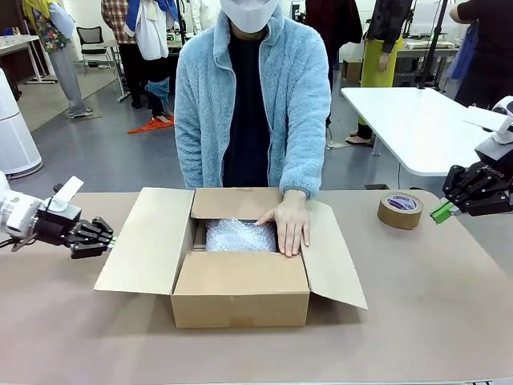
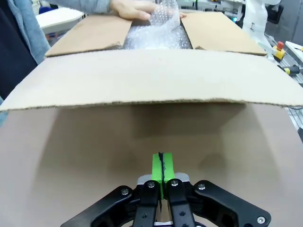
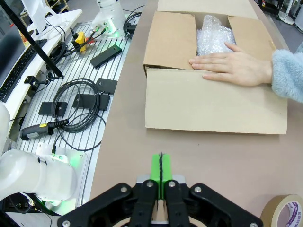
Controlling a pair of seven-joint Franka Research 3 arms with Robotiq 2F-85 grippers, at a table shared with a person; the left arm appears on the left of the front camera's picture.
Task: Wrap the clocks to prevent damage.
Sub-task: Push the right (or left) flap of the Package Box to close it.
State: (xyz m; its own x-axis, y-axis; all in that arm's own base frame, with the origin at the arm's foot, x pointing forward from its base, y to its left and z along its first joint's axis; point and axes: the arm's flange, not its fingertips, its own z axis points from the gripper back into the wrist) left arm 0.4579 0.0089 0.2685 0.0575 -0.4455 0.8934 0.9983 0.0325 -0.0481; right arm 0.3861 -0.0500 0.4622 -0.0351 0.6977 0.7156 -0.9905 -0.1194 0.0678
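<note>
An open cardboard box (image 1: pixel 240 289) stands mid-table with its flaps spread. Inside lies a bubble-wrapped bundle (image 1: pixel 239 236), also seen as bubble wrap (image 2: pixel 154 33) and bubble wrap (image 3: pixel 214 34); no clock face shows through it. The person's hand (image 1: pixel 290 222) rests on the box's right flap and the wrap's edge. My left gripper (image 1: pixel 109 239) is shut and empty, hovering left of the box's left flap (image 2: pixel 151 78). My right gripper (image 1: pixel 442 212) is shut and empty, raised at the far right, beside the tape roll.
A roll of brown packing tape (image 1: pixel 400 210) lies right of the box, tape roll (image 3: pixel 283 212) near my right gripper. The robot's side holds cables and tools (image 3: pixel 80 101) on a slatted base. A white table (image 1: pixel 417 120) stands behind.
</note>
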